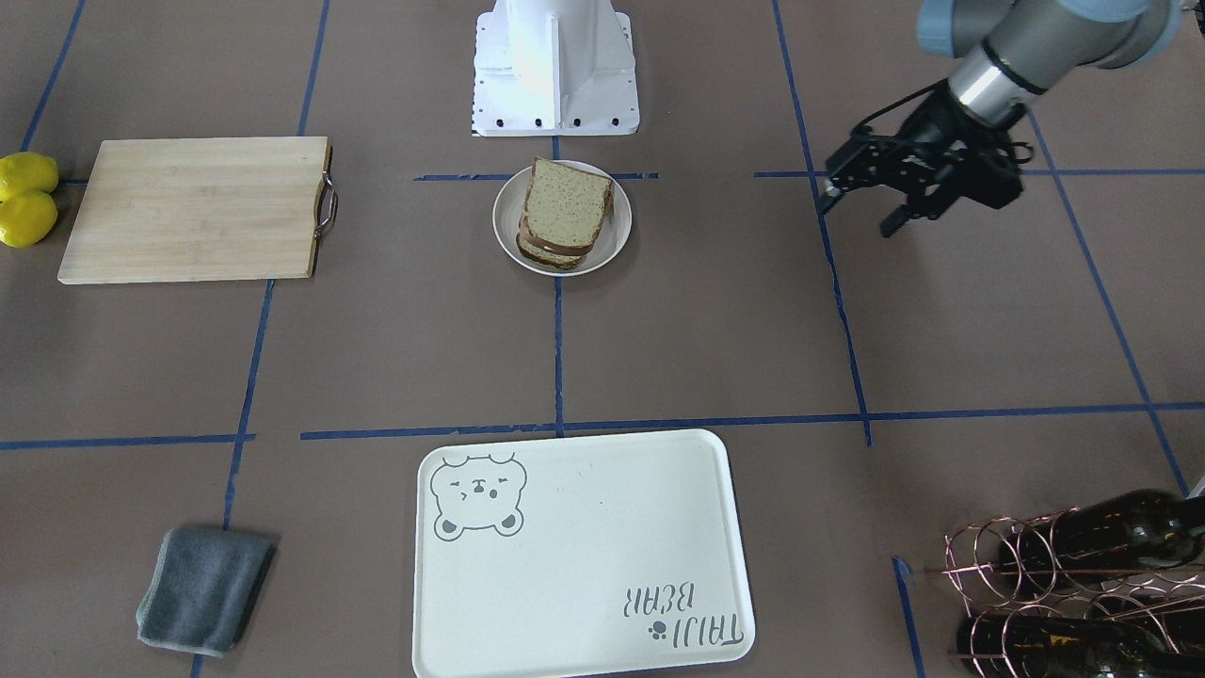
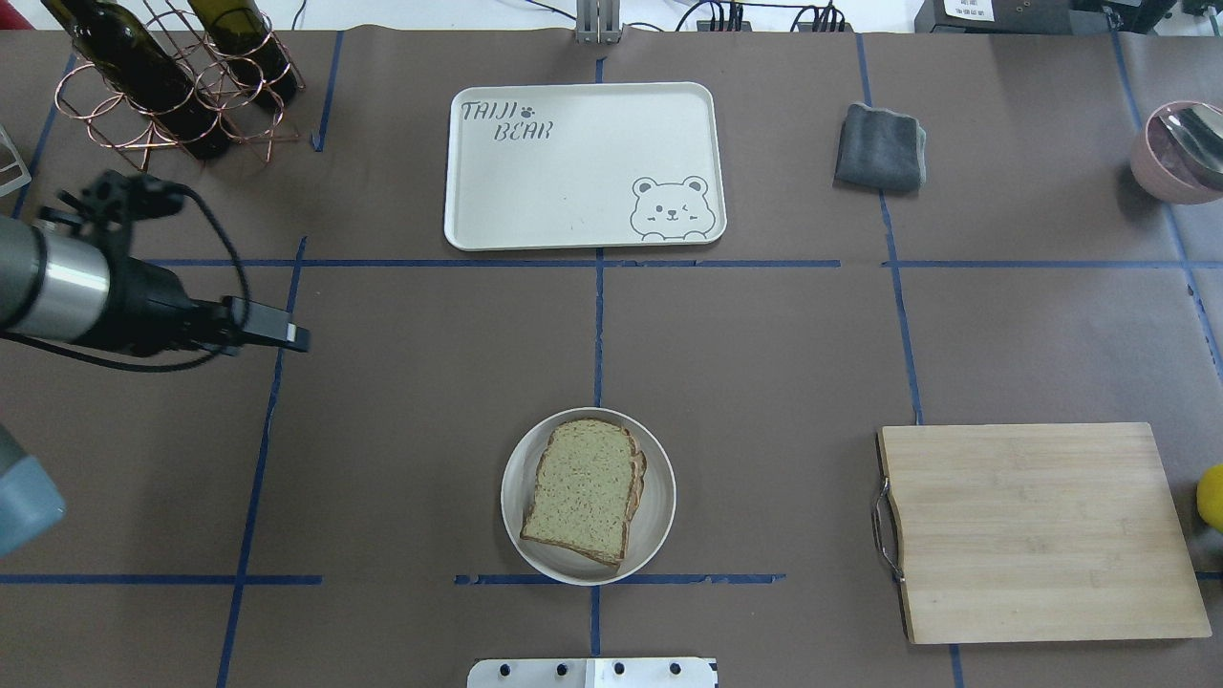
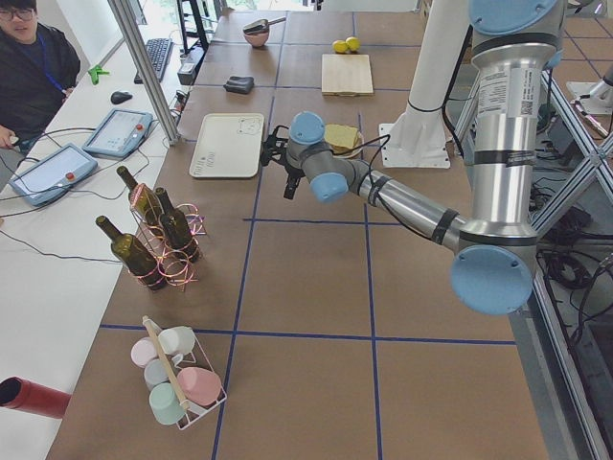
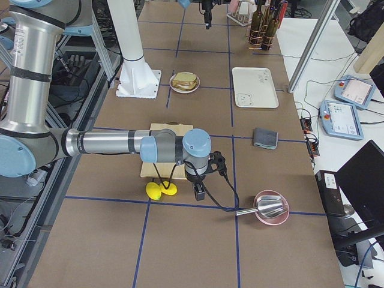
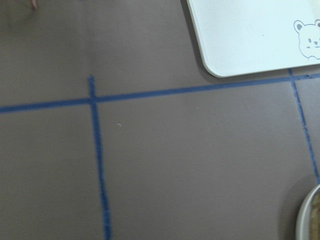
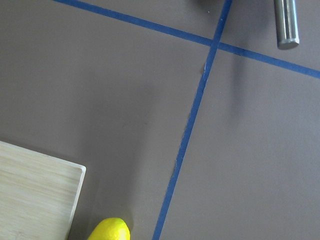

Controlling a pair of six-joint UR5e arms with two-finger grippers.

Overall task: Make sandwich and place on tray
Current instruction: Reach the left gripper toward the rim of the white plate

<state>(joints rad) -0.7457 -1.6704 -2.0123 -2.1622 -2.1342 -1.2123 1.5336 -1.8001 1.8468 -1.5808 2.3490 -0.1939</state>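
The sandwich [image 1: 565,209] is a stack of tan speckled bread slices with dark crust on a round white dish [image 1: 612,247] near the robot base; it also shows in the overhead view [image 2: 583,489]. No clear filling shows between the slices. The cream tray [image 1: 584,565] with the bear drawing lies empty across the table [image 2: 573,182]. My left gripper [image 1: 860,207] hovers above the table well to the side of the dish, open and empty. My right gripper [image 4: 198,193] hangs beyond the cutting board, near the lemons; I cannot tell if it is open or shut.
A wooden cutting board [image 2: 1041,530] with a metal handle lies on my right, with two lemons [image 1: 26,198] beyond it. A grey cloth [image 2: 881,145], a pink bowl with a spoon [image 2: 1180,148] and a wire rack of wine bottles [image 2: 162,86] stand at the far side.
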